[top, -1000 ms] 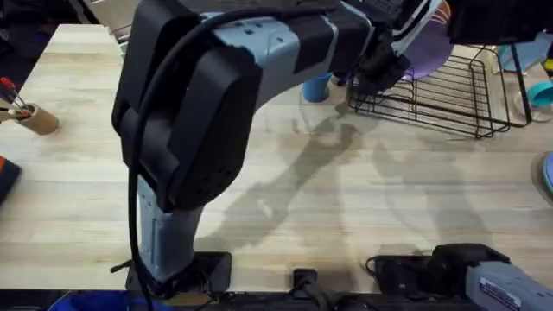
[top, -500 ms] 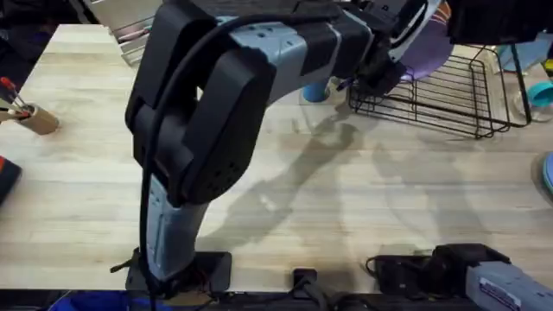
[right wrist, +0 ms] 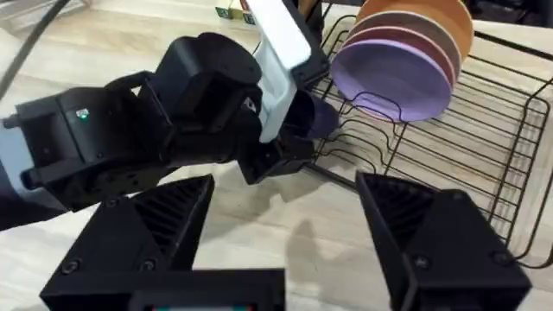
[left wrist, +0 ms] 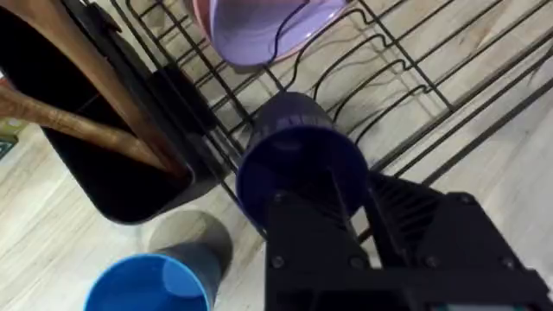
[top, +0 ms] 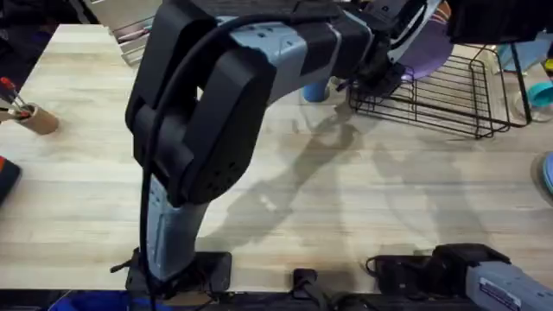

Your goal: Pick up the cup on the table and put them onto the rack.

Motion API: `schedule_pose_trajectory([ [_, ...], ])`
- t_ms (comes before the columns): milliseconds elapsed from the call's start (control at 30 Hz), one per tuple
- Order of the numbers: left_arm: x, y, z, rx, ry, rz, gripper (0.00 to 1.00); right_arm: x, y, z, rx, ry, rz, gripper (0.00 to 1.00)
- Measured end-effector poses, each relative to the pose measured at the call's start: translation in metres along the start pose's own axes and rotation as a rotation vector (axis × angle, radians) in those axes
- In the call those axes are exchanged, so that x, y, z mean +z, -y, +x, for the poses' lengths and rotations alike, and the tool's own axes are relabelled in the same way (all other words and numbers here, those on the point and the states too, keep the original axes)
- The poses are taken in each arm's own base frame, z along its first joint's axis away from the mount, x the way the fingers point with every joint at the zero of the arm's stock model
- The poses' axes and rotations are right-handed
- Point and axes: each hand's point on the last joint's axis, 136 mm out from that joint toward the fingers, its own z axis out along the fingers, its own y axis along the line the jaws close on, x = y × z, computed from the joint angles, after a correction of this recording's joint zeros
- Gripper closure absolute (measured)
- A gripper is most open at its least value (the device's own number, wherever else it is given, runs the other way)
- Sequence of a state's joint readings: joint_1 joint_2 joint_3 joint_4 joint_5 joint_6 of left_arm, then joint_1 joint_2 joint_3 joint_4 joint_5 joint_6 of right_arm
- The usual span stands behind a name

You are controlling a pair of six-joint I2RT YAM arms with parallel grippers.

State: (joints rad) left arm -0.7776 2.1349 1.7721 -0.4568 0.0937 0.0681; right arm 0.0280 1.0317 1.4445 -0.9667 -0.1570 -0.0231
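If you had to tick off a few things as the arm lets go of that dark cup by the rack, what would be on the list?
1. Navy cup being let go by the left gripper: ok.
2. Cup over the rack: it sits at the near edge wires, ok.
3. Purple bowl apart from the cup: ok.
4. Light blue cup on the table beside the rack, out of the way: ok.
5. Right gripper open, back from the rack: ok.
6. Cup touching the wires: cannot tell.
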Motion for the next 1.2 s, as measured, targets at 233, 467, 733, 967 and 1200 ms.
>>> schedule_pose_trajectory([
  [233,0.000,0.000,0.000,-0.001,-0.001,0.000,0.732,0.000,0.000,0.000,0.000,0.000,0.000,0.009],
  [467,0.000,0.000,0.000,-0.001,-0.001,0.000,0.698,0.000,0.000,0.000,0.000,0.001,0.000,0.009],
  [733,-0.013,0.001,-0.004,-0.001,0.002,-0.001,0.672,0.000,0.000,0.000,0.000,0.001,0.000,0.008],
  [967,-0.035,0.002,-0.017,0.002,0.033,-0.003,0.654,0.000,0.000,0.000,0.000,0.001,0.000,0.009],
  [1200,-0.049,0.003,-0.016,0.001,0.018,-0.002,0.649,0.000,0.000,0.000,0.000,0.000,0.000,0.009],
])
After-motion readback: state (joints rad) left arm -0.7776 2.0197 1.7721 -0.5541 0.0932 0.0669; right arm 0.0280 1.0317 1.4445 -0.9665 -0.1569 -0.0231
